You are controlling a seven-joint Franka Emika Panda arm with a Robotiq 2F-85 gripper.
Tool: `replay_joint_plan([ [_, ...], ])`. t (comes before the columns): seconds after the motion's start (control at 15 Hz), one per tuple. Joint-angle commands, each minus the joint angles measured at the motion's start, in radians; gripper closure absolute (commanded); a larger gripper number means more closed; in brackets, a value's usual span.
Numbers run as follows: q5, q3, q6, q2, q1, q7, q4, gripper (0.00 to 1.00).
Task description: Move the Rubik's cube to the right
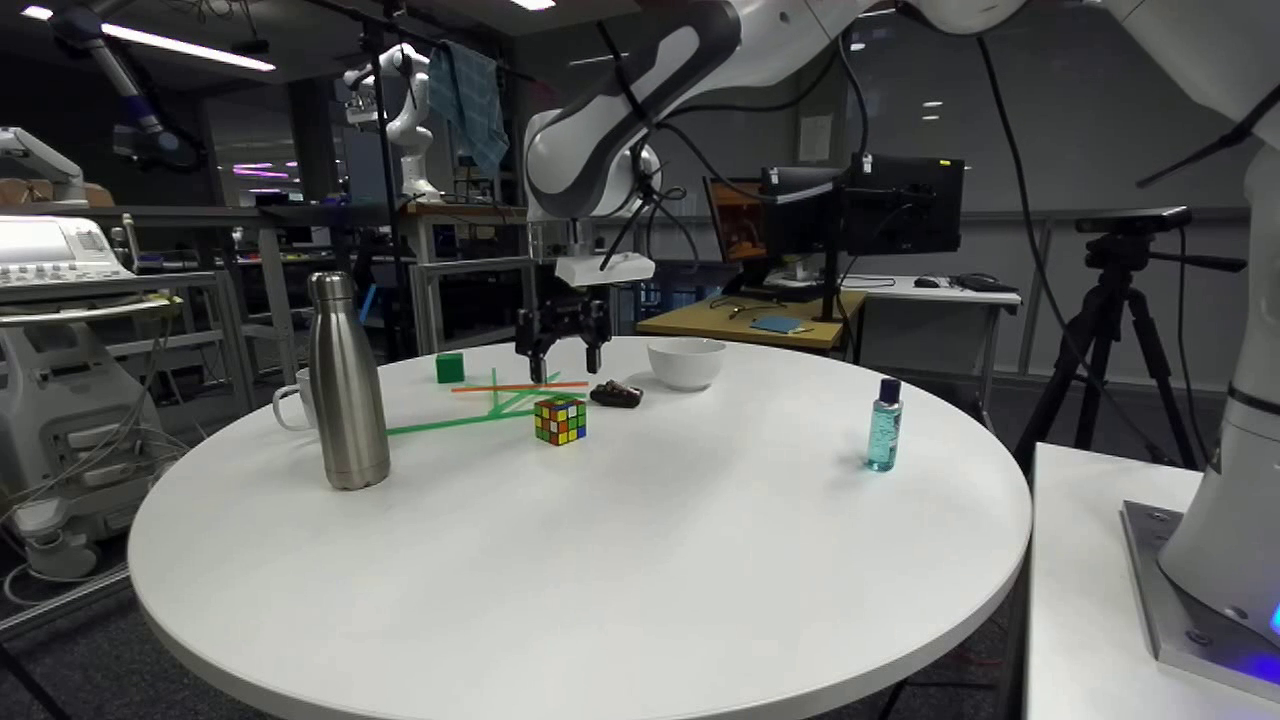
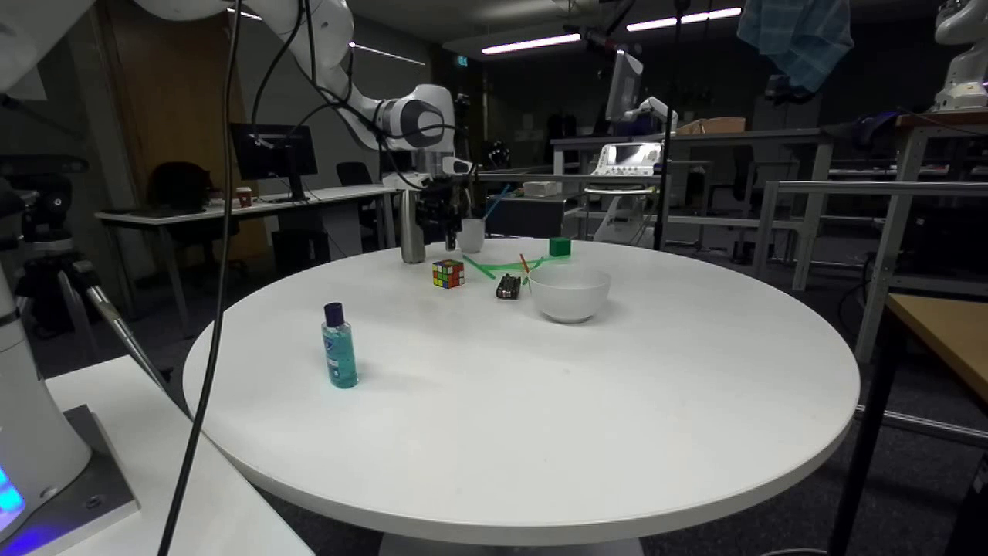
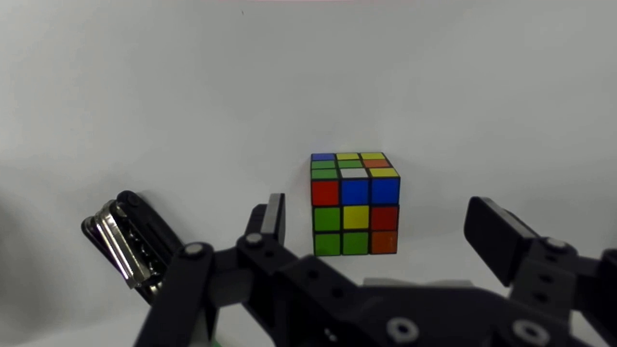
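Observation:
The Rubik's cube (image 1: 560,421) sits flat on the white round table; it also shows in an exterior view (image 2: 448,273) and in the wrist view (image 3: 355,212). My gripper (image 1: 566,366) is open and empty, pointing down, above the table near the cube. It also shows in an exterior view (image 2: 451,238), close to the steel bottle in the picture. In the wrist view the cube shows between the two spread fingers (image 3: 377,219), nearer the left finger, and neither finger touches it.
A steel bottle (image 1: 348,390) and a white mug (image 1: 305,400) stand beyond the cube. A black multi-tool (image 2: 508,286), a white bowl (image 2: 570,293), green and orange sticks (image 1: 520,387) and a green block (image 1: 450,367) lie nearby. A teal bottle (image 2: 340,354) stands nearer the robot base.

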Motion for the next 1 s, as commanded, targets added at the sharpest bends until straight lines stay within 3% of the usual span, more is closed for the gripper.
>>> replay_joint_plan([
  [0.0,0.035,0.012,0.023,0.018,-0.016,-0.015,-0.007,0.0],
  [0.93,0.017,0.01,-0.011,0.084,-0.015,-0.043,0.068,0.0],
])
